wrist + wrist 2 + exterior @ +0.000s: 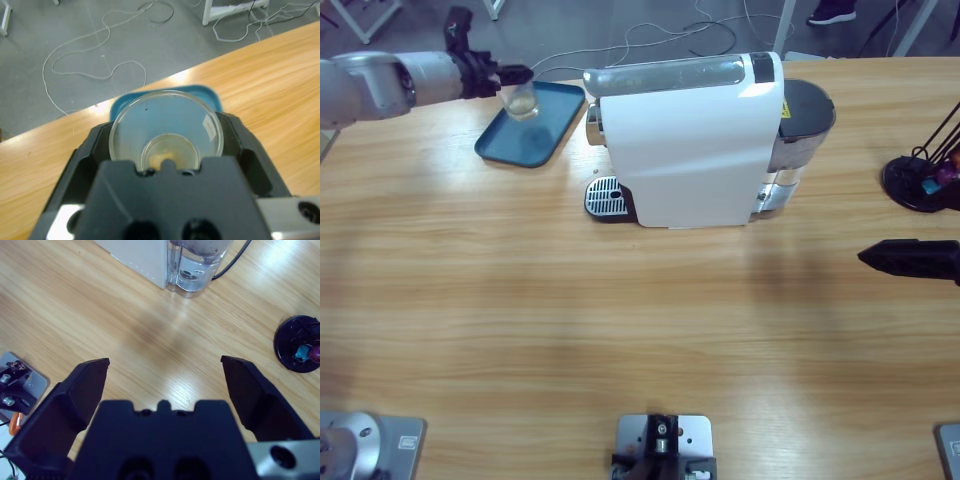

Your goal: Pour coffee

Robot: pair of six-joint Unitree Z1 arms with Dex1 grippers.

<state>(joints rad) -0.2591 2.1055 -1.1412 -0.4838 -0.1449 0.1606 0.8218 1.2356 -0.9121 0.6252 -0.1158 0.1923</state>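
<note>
Partly hidden: coffee [166, 159] faint in glass [166, 131], left tool [167, 150] clamping.

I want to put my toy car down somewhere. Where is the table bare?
The widest bare stretch of table runs in front of the coffee machine. It is also bare left of the drip grate, below the blue tray. It is crowded at the tray, where the left end effector holds the glass.

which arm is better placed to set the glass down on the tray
Left. Its gripper is shut on the glass with coffee over the blue tray; the right gripper is open and empty by the table's right side.
</note>
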